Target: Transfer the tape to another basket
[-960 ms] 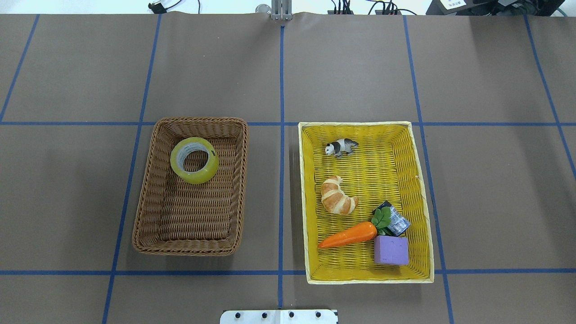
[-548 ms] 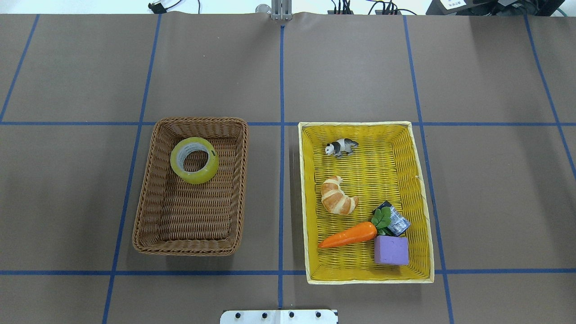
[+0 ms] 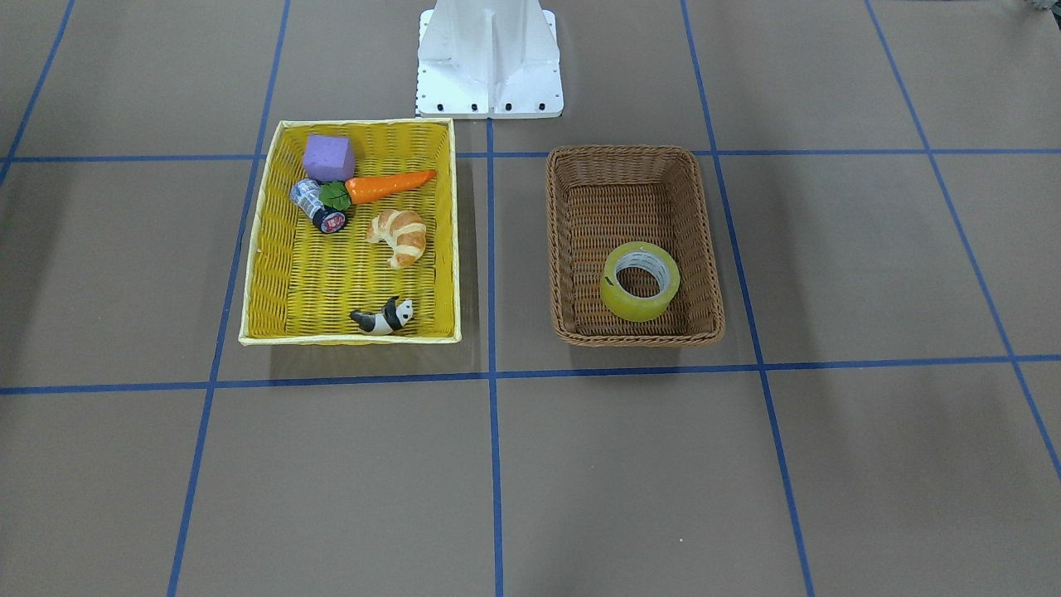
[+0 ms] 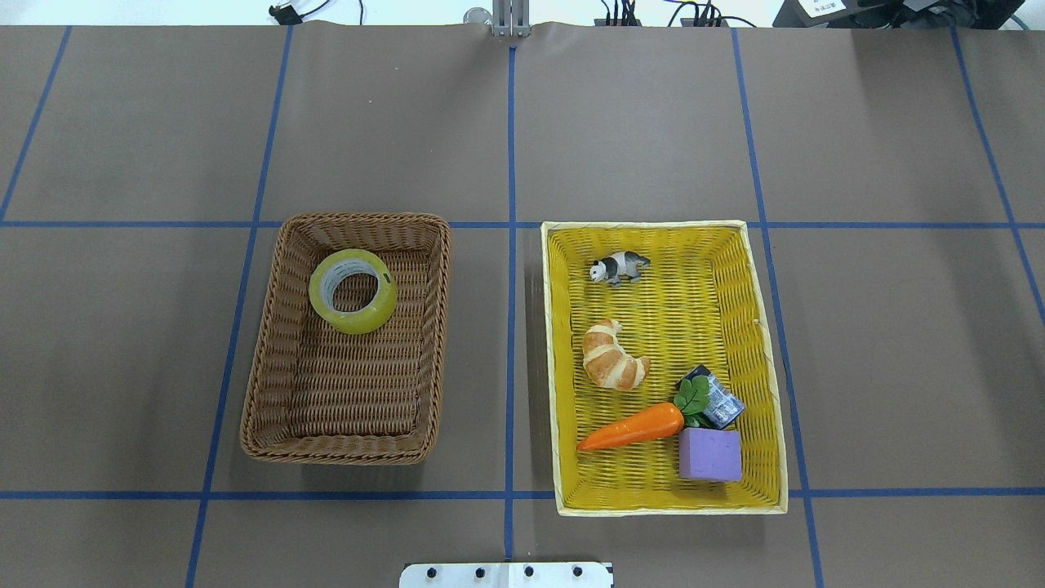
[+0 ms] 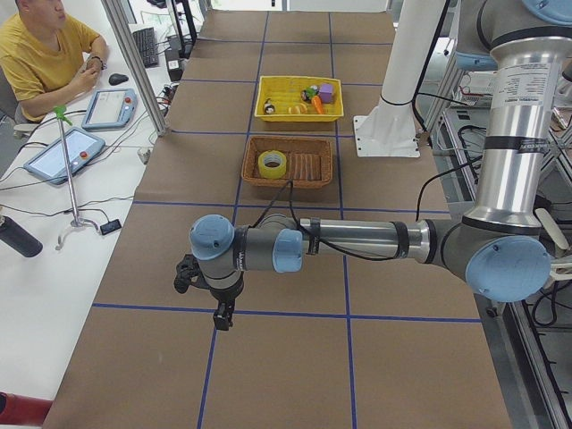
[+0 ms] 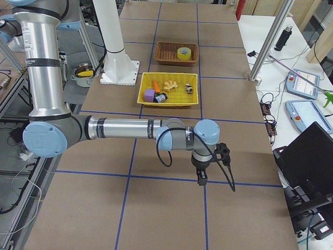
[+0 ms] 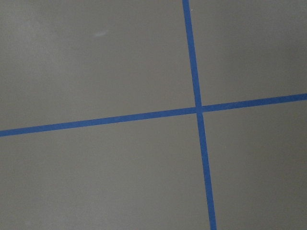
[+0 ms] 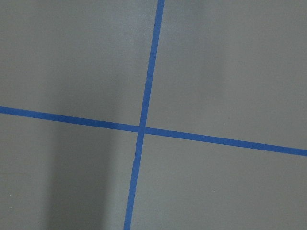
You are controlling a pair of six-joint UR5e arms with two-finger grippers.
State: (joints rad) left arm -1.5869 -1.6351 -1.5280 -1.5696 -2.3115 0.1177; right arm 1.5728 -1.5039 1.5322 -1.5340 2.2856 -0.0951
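The yellow-green tape (image 4: 361, 321) lies flat in the far half of the brown wicker basket (image 4: 343, 451), left of the table's middle line. It also shows in the front-facing view (image 3: 637, 308), inside that basket (image 3: 638, 337). Neither gripper shows in the overhead or front-facing views. My left gripper (image 5: 221, 318) hangs over bare table far off to the left end. My right gripper (image 6: 201, 180) hangs over bare table far off to the right end. I cannot tell whether either is open or shut. Both wrist views show only table and blue lines.
A yellow woven basket (image 4: 669, 508) right of the middle line holds a toy panda (image 4: 619, 266), a croissant (image 4: 612, 357), a carrot (image 4: 633, 427), a purple block (image 4: 710, 454) and a small black-and-silver cylinder (image 4: 718, 400). An operator (image 5: 45, 54) sits beyond the far edge.
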